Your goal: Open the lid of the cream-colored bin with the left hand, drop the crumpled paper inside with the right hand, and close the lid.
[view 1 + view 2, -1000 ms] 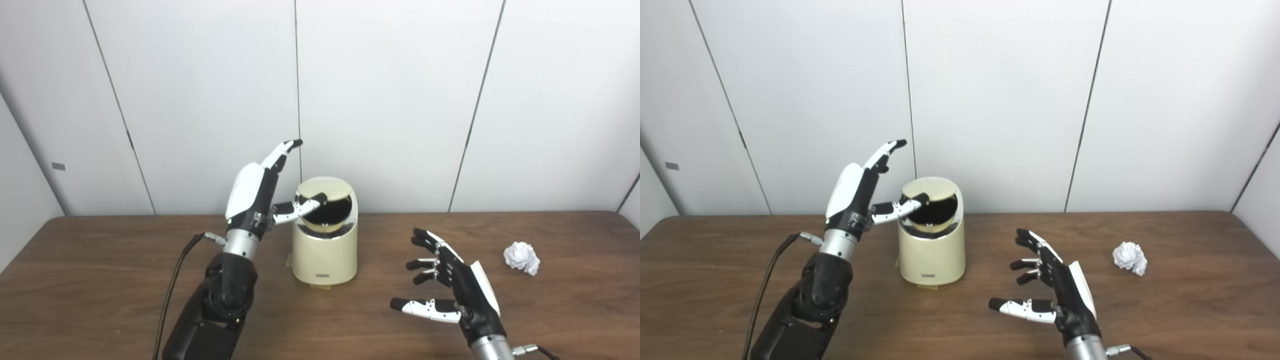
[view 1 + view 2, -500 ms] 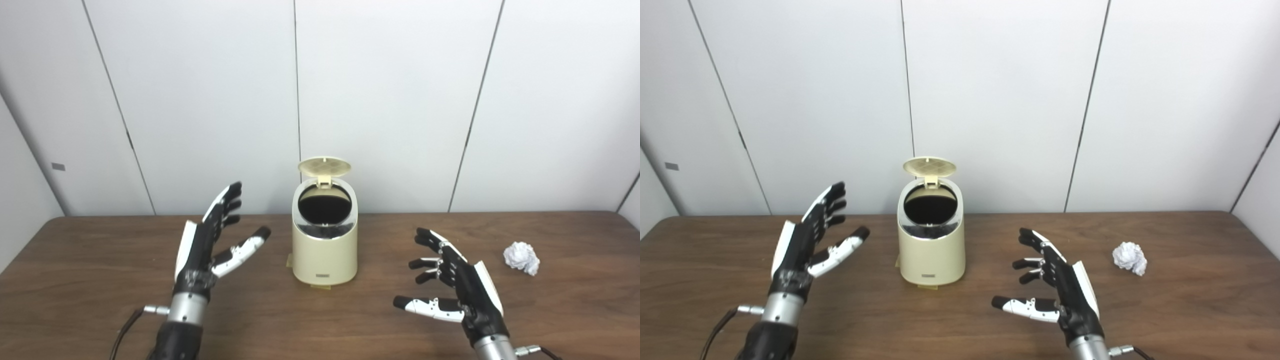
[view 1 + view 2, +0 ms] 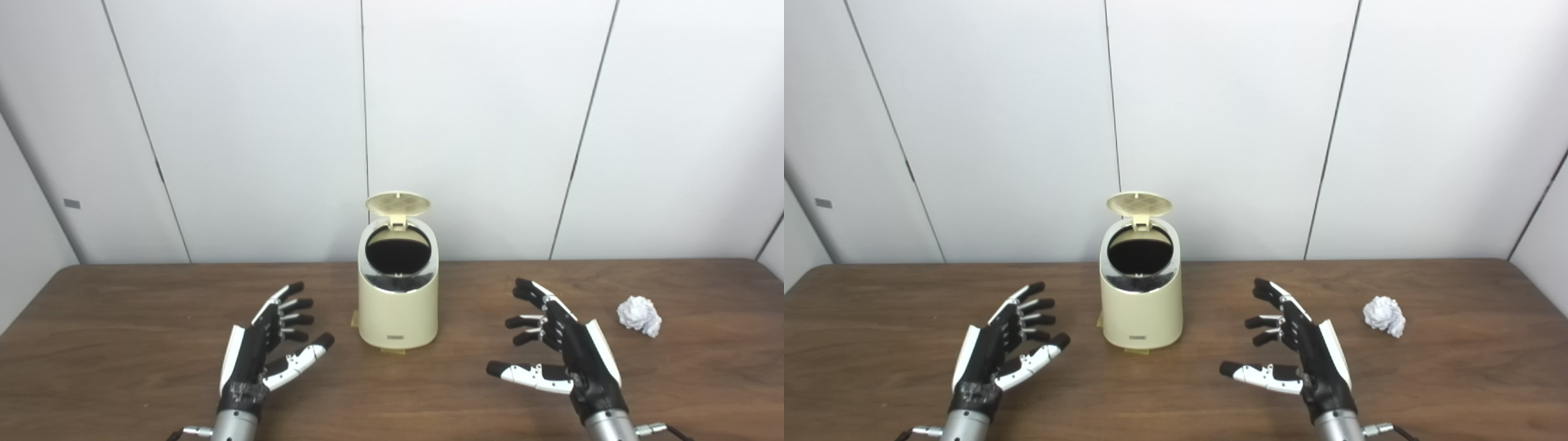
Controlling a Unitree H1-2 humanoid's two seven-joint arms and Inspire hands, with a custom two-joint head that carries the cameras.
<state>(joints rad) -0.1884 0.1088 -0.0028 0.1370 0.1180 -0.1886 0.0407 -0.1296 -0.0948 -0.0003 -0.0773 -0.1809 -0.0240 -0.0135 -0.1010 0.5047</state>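
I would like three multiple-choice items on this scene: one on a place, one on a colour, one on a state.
1. Where does the crumpled paper lie?
A. inside the bin
B. on the table, beyond the right hand
C. in the left hand

2. What colour is the bin?
A. cream
B. blue
C. black

3. How is the lid?
A. shut
C. lying on the table
B. standing open

Key: 1 B, the paper rests on the table outside the right hand; 2 A, its body is cream; 3 B, the lid stands up behind the dark opening.
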